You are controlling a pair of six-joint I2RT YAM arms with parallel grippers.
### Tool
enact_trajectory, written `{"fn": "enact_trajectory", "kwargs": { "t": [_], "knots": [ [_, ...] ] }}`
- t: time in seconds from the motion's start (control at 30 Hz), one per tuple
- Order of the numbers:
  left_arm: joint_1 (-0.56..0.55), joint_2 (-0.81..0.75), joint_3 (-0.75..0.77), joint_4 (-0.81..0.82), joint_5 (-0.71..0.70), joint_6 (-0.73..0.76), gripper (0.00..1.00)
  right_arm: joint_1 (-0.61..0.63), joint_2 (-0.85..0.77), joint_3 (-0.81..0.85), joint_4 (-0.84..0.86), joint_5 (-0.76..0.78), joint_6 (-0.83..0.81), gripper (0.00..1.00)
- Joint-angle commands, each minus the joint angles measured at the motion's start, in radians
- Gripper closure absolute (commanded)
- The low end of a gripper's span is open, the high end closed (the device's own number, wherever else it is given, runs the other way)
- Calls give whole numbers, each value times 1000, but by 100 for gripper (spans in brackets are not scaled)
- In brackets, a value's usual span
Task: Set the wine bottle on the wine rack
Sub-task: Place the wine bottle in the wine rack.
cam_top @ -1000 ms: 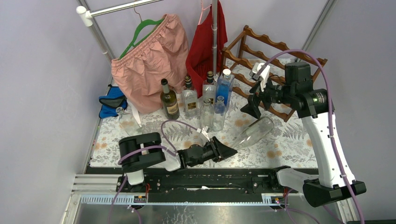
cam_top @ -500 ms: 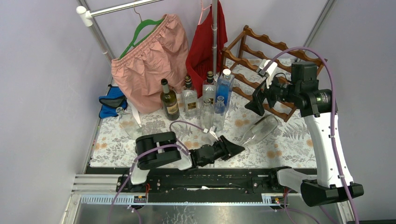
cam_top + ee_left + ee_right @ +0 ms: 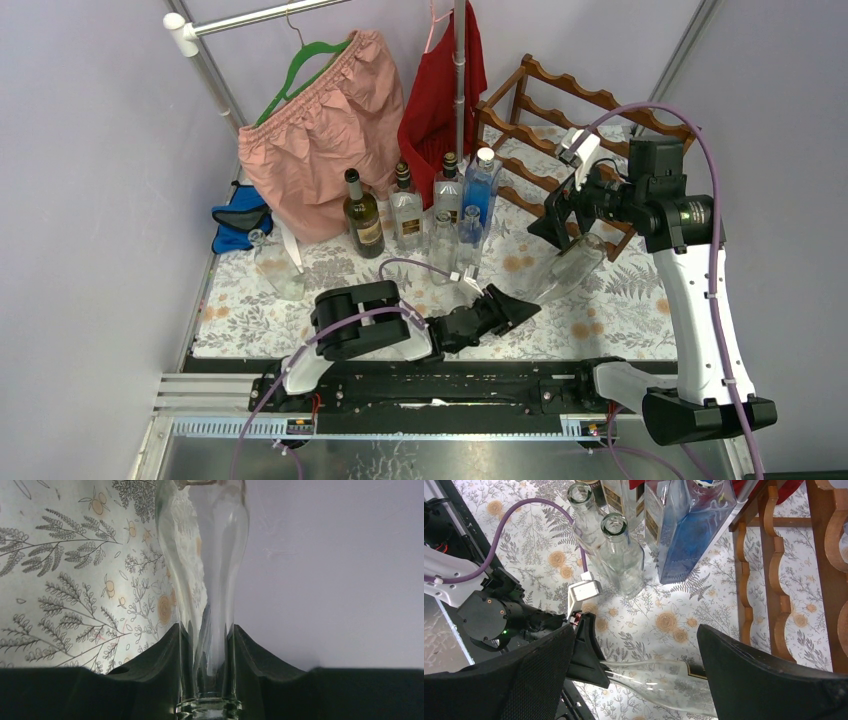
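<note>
A clear empty wine bottle [image 3: 565,268] lies tilted over the flowered cloth, its base toward the wine rack [image 3: 600,110]. My left gripper [image 3: 508,303] is shut on its neck; in the left wrist view the glass neck [image 3: 207,630] sits pinched between both black fingers. My right gripper [image 3: 562,215] hangs open just above the bottle's body, touching nothing. The right wrist view shows the bottle [image 3: 674,680] passing below the gap between its wide-apart fingers [image 3: 769,680]. The reddish-brown wine rack [image 3: 769,580] stands just behind it.
Several upright bottles [image 3: 440,215] stand mid-table, among them a blue one [image 3: 482,185] and a dark green one [image 3: 363,212]. A pink skirt [image 3: 320,130] and a red garment [image 3: 440,90] hang from a rail behind. A blue pouch [image 3: 240,222] lies at the left.
My left arm has swung right, carrying the bottle by its neck toward the rack. The right gripper has shifted slightly right and stayed open.
</note>
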Motion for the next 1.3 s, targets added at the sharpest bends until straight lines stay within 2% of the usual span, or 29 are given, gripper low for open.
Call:
{"fn": "enact_trajectory", "kwargs": {
  "t": [0.0, 0.73, 1.27],
  "knots": [
    [3, -13, 96, 361, -75, -5, 100, -13, -21, -3, 31, -37, 18, 0],
    [43, 20, 181, 370, -42, -14, 100, -26, -17, -9, 35, -57, 24, 0],
    [46, 117, 262, 355, -91, -63, 100, -28, -24, -20, 40, -77, 32, 0]
  ]
}}
